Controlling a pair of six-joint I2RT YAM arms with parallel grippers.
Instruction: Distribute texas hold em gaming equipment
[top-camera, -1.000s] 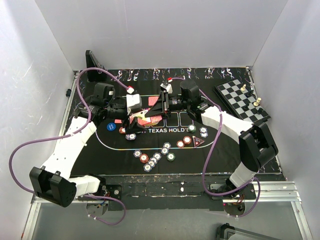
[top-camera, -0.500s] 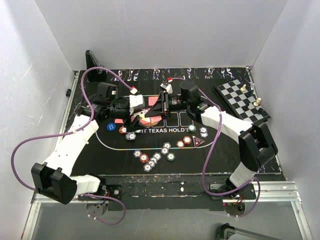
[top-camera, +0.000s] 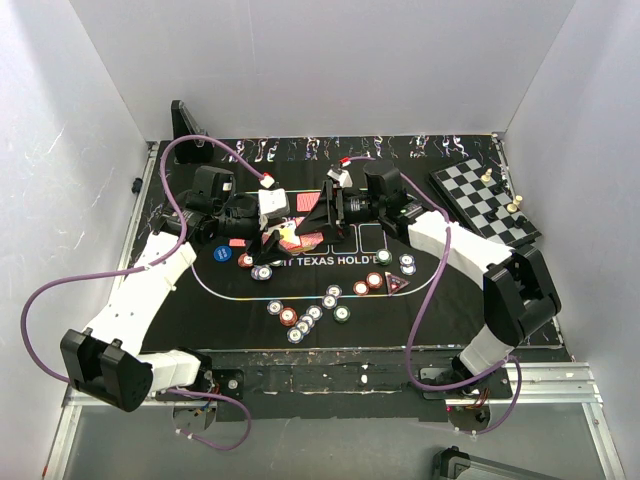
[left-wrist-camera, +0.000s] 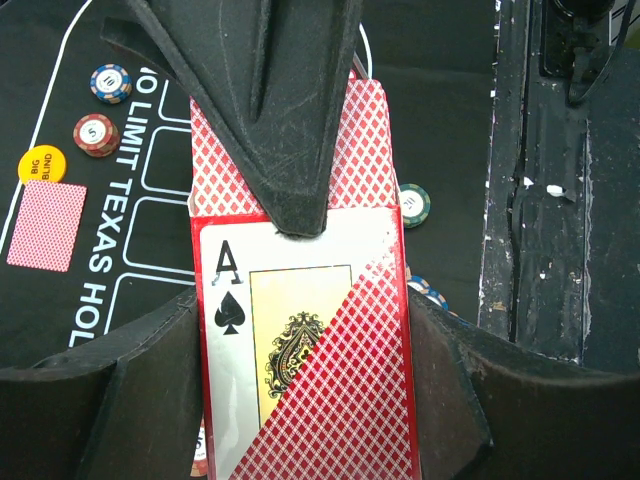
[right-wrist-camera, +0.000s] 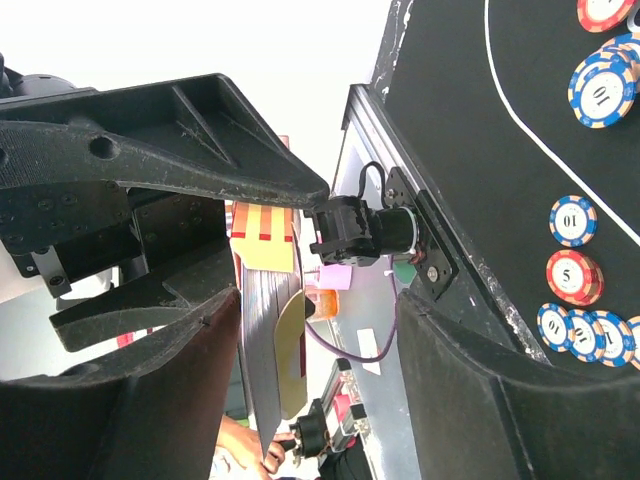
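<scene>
My left gripper (left-wrist-camera: 305, 400) is shut on a red-patterned card box (left-wrist-camera: 300, 340) with an ace of spades on its face, held above the mat; it also shows in the top view (top-camera: 288, 238). My right gripper (right-wrist-camera: 320, 330) is open, and the box (right-wrist-camera: 262, 330), with its flap open, lies edge-on against one finger. That finger (left-wrist-camera: 270, 100) lies over the top of the box. A red-backed card (left-wrist-camera: 46, 225) lies on the mat beside the yellow button (left-wrist-camera: 42, 165). Chips (top-camera: 300, 320) lie scattered on the mat, with the dark triangular marker (top-camera: 397, 285) at the right.
The black printed mat (top-camera: 450, 300) covers the table. A chessboard (top-camera: 485, 200) with pieces sits at the back right. More chips (top-camera: 370, 282) lie at mid-right and a blue chip (top-camera: 221, 253) at the left. White walls enclose three sides.
My left gripper has closed on the box. My right wrist has shifted slightly right, with its finger still on the box.
</scene>
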